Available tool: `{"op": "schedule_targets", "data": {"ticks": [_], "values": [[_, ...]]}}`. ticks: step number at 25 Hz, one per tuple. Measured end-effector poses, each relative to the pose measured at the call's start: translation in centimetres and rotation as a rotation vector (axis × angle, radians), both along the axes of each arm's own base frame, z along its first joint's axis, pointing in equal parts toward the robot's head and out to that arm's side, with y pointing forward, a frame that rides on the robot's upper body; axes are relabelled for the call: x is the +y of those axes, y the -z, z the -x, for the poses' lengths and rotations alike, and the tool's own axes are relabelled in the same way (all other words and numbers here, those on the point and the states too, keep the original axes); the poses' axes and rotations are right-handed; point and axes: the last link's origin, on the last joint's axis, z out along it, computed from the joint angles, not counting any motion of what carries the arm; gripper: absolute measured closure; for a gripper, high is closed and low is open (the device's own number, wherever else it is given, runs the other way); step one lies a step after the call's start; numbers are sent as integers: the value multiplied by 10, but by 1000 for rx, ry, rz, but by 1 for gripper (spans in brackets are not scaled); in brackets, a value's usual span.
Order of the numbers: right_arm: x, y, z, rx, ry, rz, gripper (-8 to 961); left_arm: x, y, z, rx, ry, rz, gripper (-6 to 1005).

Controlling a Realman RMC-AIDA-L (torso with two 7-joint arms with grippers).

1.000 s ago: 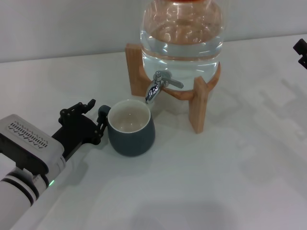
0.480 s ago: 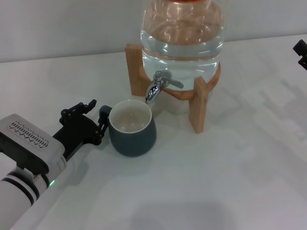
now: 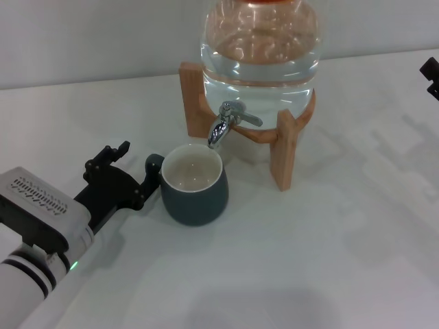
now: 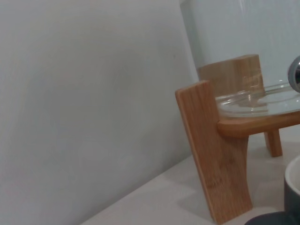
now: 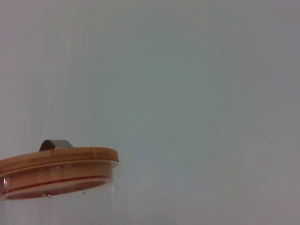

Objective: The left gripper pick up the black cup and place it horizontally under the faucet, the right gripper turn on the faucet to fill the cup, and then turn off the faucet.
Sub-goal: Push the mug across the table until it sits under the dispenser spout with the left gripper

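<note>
The black cup (image 3: 194, 186) stands upright on the white table, cream inside showing, its rim just under the spout of the chrome faucet (image 3: 223, 127). Its small handle (image 3: 153, 163) points toward my left gripper (image 3: 136, 166). That gripper lies low on the table left of the cup with its black fingers (image 3: 112, 156) spread open. The nearer finger is right beside the handle. A sliver of the cup (image 4: 294, 187) shows in the left wrist view. Only the tip of my right gripper (image 3: 431, 74) shows at the far right edge, well away from the faucet.
The faucet belongs to a clear glass jar (image 3: 259, 48) half full of water on a wooden stand (image 3: 283, 147). Its stand leg (image 4: 216, 154) shows in the left wrist view. The jar's wooden lid (image 5: 56, 161) shows in the right wrist view. A pale wall lies behind.
The cup has shifted a little to the right, further under the spout. The left gripper's far finger has drawn back slightly. The right gripper has not moved.
</note>
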Motion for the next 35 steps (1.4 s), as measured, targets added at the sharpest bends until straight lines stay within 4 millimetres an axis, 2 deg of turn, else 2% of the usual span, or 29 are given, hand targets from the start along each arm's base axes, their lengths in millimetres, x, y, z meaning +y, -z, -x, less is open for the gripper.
{"op": "schedule_targets", "data": {"ticks": [3, 16, 35], "values": [[-1, 0, 0, 0, -2, 1, 110, -5, 1, 2, -3, -4, 3, 328], [0, 3, 2, -3, -14, 17, 110, -28, 2, 17, -5, -27, -18, 335], [-2, 4, 1, -3, -8, 21, 110, -34, -1, 24, 25, -30, -65, 334]]}}
